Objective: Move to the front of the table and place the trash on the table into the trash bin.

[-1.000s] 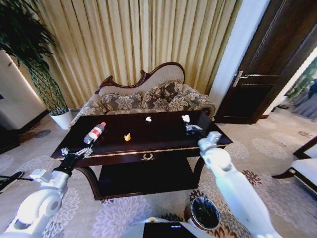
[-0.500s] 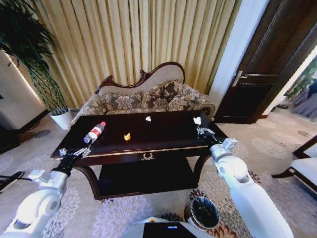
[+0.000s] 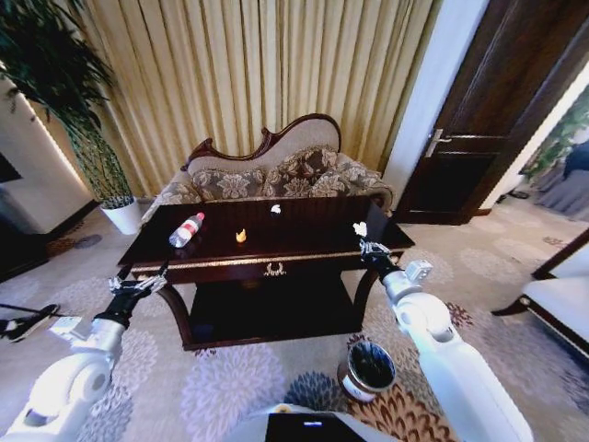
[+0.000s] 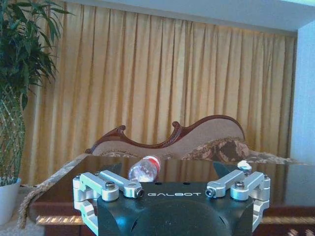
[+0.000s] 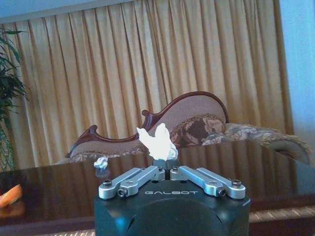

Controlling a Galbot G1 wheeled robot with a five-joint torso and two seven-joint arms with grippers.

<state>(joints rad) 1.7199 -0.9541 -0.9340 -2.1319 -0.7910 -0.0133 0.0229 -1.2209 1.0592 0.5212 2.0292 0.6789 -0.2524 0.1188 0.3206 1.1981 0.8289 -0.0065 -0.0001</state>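
The dark table point(image 3: 308, 238) stands ahead with a clear red-capped bottle point(image 3: 187, 229) lying at its left, an orange scrap point(image 3: 241, 237) near the middle and a small white wad point(image 3: 275, 209) at the back. My right gripper point(image 3: 366, 245) hovers over the table's front right corner, shut on another white wad point(image 3: 361, 228); the right wrist view shows this held wad point(image 5: 157, 142) sticking up from the closed fingertips of the right gripper point(image 5: 165, 168). My left gripper point(image 3: 138, 284) hangs open off the table's front left corner, with the bottle point(image 4: 144, 168) lying beyond the left gripper point(image 4: 172, 191). The trash bin point(image 3: 368, 368) stands on the carpet, below my right arm.
A patterned sofa point(image 3: 276, 180) sits behind the table before gold curtains. A white plant pot point(image 3: 122, 214) stands far left, a dark door point(image 3: 469, 166) right, a chair edge point(image 3: 552, 308) far right. Carpet lies between me and the table.
The whole view has shifted, so the camera moved and the table looks farther off. My right gripper has drawn back with the white wad towards the table's front right corner. The left arm holds its pose.
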